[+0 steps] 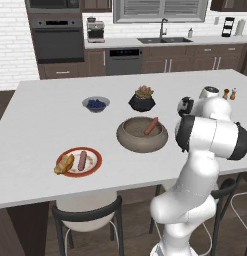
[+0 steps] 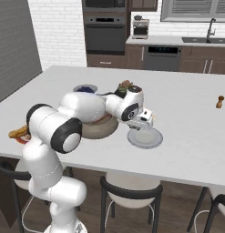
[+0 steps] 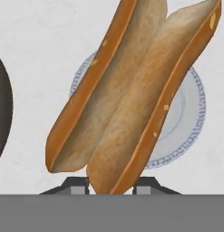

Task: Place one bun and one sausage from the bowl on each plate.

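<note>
In the hand view a split golden-brown bun [image 3: 131, 90] stands between my gripper's [image 3: 111, 185] two dark fingertips, which are shut on its lower end. Right beneath it lies the pale grey plate [image 3: 192, 113], bare around the bun. In the right base view my gripper [image 2: 142, 124] hovers just above that grey plate [image 2: 145, 139], right of the stone-like bowl [image 2: 101, 129]. One sausage [image 1: 151, 126] leans inside the bowl [image 1: 142, 135]. The red-rimmed plate [image 1: 79, 161] near the front left carries a bun [image 1: 64, 164] and a sausage [image 1: 83, 160].
A small bowl of blue berries [image 1: 96, 104] and a black pot with a plant [image 1: 142, 99] stand behind the big bowl. Two small shakers [image 1: 229, 93] sit at the far right. Chairs [image 1: 87, 215] line the counter's near edge.
</note>
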You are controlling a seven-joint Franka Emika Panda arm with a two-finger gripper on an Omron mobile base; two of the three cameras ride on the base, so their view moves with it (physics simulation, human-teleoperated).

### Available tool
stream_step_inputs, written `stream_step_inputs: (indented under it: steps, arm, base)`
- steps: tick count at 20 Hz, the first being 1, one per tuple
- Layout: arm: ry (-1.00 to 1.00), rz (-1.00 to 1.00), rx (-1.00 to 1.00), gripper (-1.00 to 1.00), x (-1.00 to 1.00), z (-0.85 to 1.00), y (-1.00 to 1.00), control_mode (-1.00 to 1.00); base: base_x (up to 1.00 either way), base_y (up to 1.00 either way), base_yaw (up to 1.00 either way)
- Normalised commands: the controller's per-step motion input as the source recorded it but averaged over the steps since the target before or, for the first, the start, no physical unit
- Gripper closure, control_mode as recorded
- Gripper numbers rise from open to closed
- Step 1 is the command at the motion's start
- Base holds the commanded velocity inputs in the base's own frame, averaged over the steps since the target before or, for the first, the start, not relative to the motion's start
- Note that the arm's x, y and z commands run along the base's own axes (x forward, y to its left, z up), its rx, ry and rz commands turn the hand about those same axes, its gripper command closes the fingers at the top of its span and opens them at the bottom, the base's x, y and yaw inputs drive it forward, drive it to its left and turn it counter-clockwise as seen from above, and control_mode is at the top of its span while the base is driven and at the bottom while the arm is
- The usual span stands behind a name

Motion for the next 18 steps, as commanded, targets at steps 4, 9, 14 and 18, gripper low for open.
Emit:
stream_step_inputs:
  steps: [4, 9, 14, 18]
  arm:
    - [0.13, 0.10, 0.15, 1.00, 0.00, -0.33, -0.91, -1.00]
    - [0.23, 0.05, 0.04, 1.00, 0.13, -0.63, -0.27, -1.00]
    - [0.08, 0.00, 0.00, 1.00, 0.33, -0.37, -0.02, -1.00]
    - [0.03, 0.00, 0.02, 1.00, 0.23, -0.31, -0.10, -1.00]
  base:
    - [0.00, 0.00, 0.00]
    - [0.00, 0.00, 0.00]
    - [0.00, 0.00, 0.00]
    - [0.00, 0.00, 0.00]
